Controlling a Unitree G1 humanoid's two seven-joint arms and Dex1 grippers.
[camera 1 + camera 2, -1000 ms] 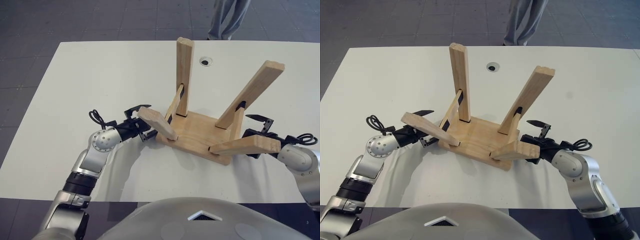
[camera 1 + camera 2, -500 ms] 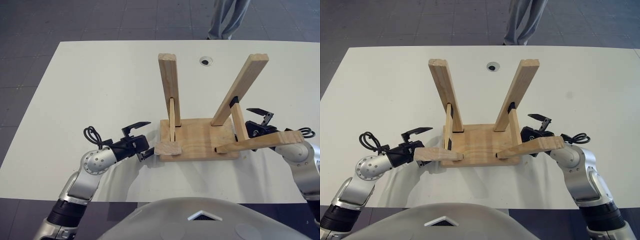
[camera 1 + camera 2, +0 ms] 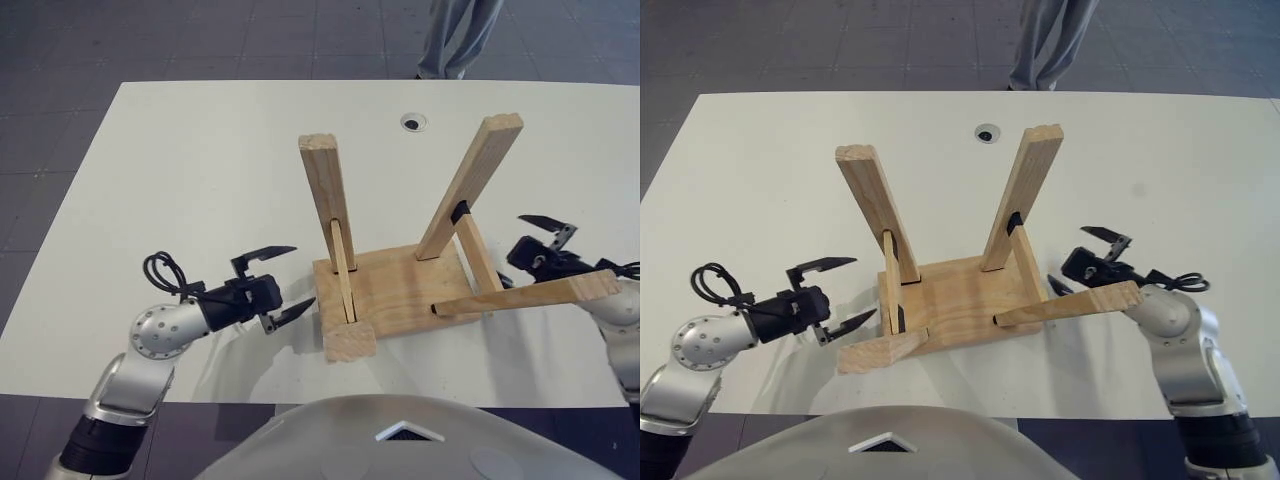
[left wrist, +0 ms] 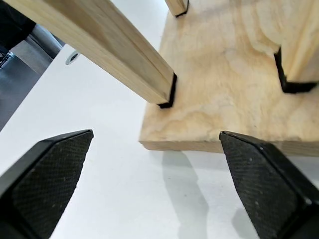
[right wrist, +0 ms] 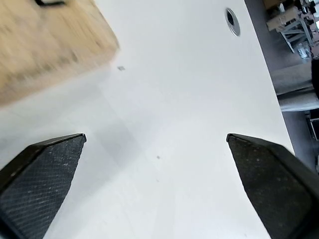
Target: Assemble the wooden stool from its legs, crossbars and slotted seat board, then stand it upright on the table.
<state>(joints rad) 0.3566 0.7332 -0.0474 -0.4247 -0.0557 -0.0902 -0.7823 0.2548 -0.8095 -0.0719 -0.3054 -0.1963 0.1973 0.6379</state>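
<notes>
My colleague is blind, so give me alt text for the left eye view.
A wooden stool lies upside down on a white table, legs splayed upward. The left gripper and right gripper, both open, flank it.

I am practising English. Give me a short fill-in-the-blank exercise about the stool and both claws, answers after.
1. The stool stands ____ on the table, seat board down.
2. ____ legs rise from the seat board.
3. The left claw and the right claw are both ____, gripping nothing.
Answers: upside down; four; open.
</notes>
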